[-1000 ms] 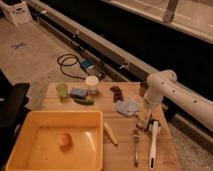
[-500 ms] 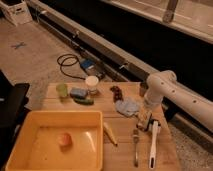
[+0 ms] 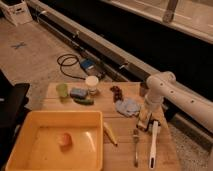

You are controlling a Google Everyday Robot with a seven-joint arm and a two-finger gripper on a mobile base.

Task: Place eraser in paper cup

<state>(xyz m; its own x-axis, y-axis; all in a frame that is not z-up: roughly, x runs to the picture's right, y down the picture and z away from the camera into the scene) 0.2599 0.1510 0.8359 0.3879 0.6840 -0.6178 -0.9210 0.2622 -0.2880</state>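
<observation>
Pincer [image 3: 146,119], released, poised over eraser [image 3: 144,125] on counter [image 3: 121,152]: centre jaws across its narrow width before lifting toward paper cup [image 3: 92,83]

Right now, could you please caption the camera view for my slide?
Gripper low at the right of the table, paper cup standing apart near its back edge.

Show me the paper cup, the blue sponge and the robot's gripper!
paper cup [image 3: 92,86]: camera view, on its pale side wall.
blue sponge [image 3: 78,92]: camera view, middle of its top.
gripper [image 3: 145,121]: camera view, between its jaws, low over the table's [image 3: 125,146] right side.
</observation>
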